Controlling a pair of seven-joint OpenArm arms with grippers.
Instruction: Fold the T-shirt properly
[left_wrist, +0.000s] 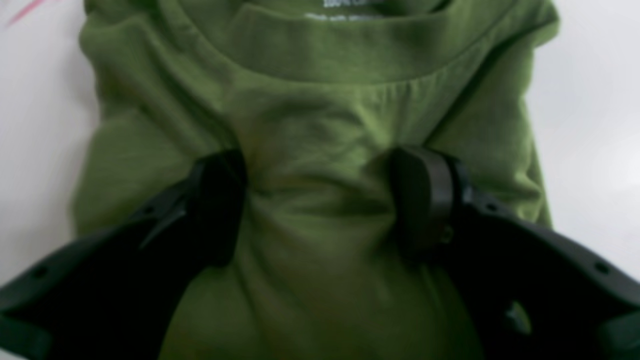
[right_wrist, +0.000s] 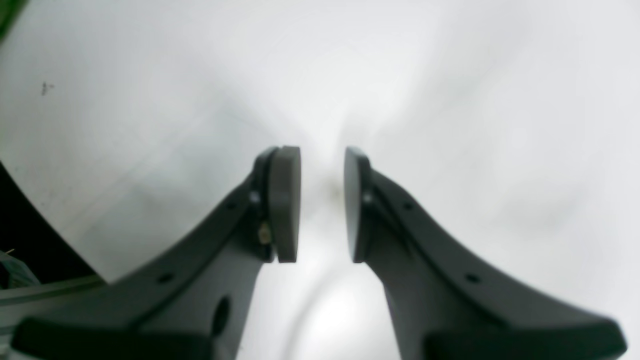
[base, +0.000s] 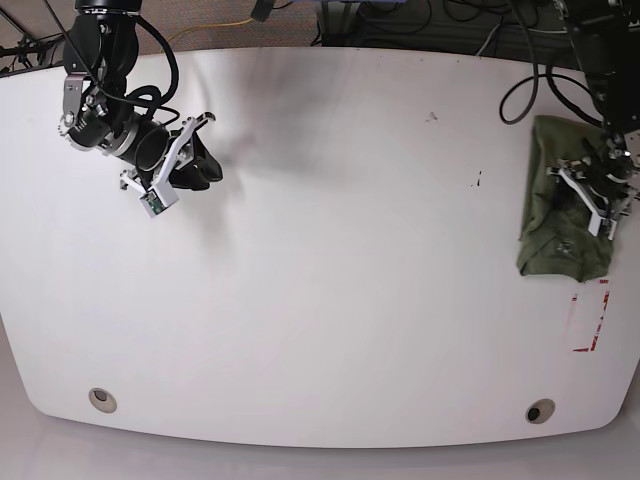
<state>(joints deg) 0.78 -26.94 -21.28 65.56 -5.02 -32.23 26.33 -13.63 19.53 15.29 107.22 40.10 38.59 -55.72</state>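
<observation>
The olive-green T-shirt lies folded into a compact bundle at the right edge of the white table. In the left wrist view the T-shirt fills the frame, with its ribbed collar and a white neck label at the top. My left gripper is open and low over the bundle, its fingers spread wide with wrinkled cloth bulging between them; it also shows in the base view. My right gripper is slightly open and empty above bare table, far off at the back left.
Red tape marks lie on the table just in front of the shirt. Two round holes sit near the front edge. Cables run behind the table's far edge. A small dark speck marks the table.
</observation>
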